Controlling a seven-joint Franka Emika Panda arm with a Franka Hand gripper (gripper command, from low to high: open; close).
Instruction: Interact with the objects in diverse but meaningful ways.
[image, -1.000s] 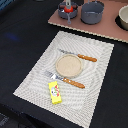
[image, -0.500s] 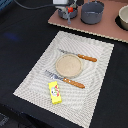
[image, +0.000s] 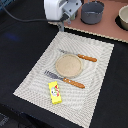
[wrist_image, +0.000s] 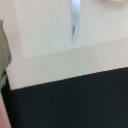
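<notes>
Tool (image: 62, 24) hangs at the far edge of the woven placemat (image: 35, 80), under the white wrist housing (image: 59, 8) — jaws too blurred and hidden to tell whether they are spread or closed, nothing visibly held. Wrist view is blurry: pale placemat weave, a metal knife tip (wrist_image: 75, 25), and dark table (wrist_image: 75, 105) past the mat edge.

Landmark = round tan plate (image: 68, 65), roughly mid-mat.
- Knife with wooden handle (image: 79, 56) lies just beyond the plate on the far side, handle toward the exterior view's right.
- Fork with wooden handle (image: 65, 80) lies just on the near side of the plate, handle also toward the exterior view's right.
- Yellow rectangular packet with red print (image: 55, 92) lies flat on the mat nearer the camera than the plate, past the fork, apart from both — well away from the tool.
- Grey pot (image: 92, 11) sits far beyond the plate on a tan board (image: 107, 31); a bowl (image: 123, 17) is cut by the exterior view's right edge.
</notes>
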